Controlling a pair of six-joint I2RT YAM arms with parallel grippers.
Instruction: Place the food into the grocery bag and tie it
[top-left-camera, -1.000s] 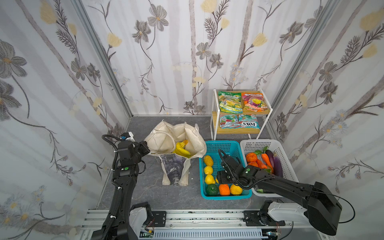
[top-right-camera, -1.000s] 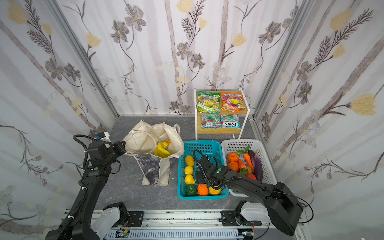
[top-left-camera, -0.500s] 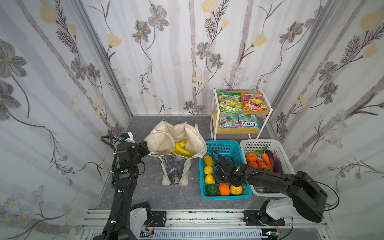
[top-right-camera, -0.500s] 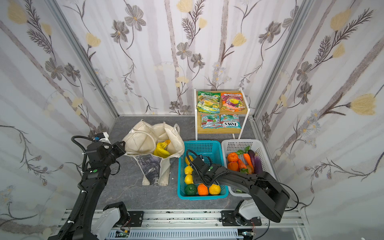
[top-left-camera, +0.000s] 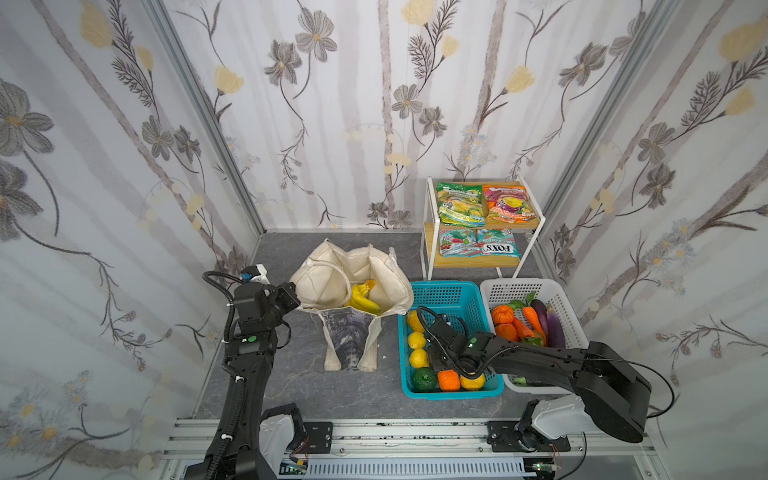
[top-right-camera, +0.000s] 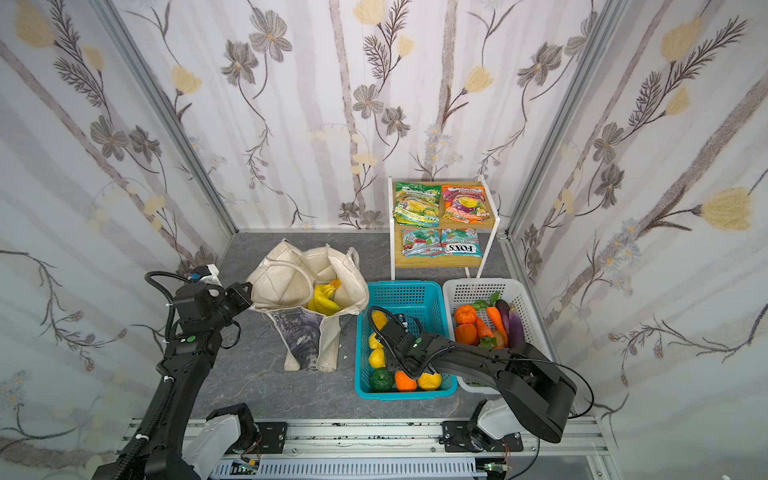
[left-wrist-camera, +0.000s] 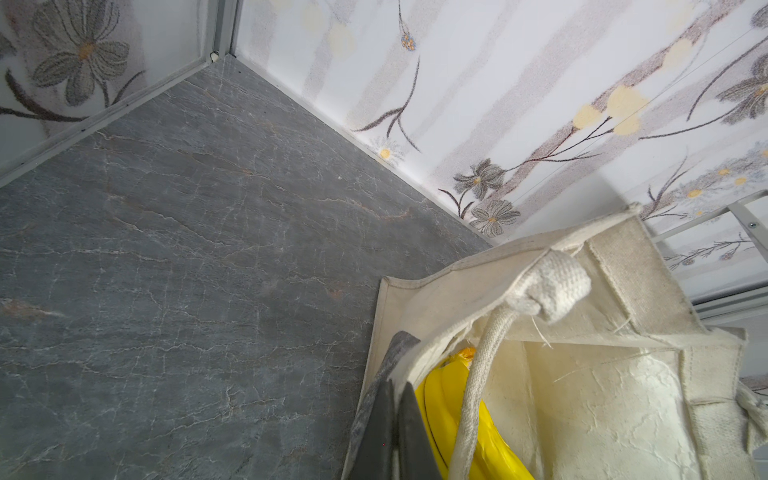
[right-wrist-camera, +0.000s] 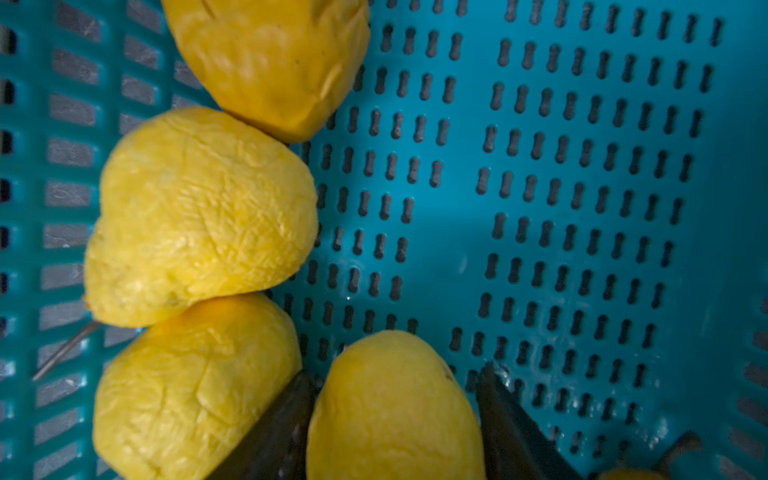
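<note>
While the left arm is hanging at the left rim of the grocery bag, I'm seeing its jaws pressed together on the canvas edge. In the left wrist view the fingers are pinching that rim, right beside a strap.

The bag is standing open on the grey surface, just left of the teal basket. A banana bunch is lying inside it, and the dark print is hanging down its front.

Over on the other side, the right arm is dipping into the teal basket. Its jaws are sitting either side of a yellow fruit, with the fingers hard against its flanks. Whether they are actually squeezing it I cannot tell.

That fruit is resting on the basket floor, just beside a row of three more yellow fruits lined along the wall. A green pepper and an orange are lying at the basket's near end.

Candy packets are lying on the shelf rack at the back. The white basket is holding carrots and aubergines.
</note>
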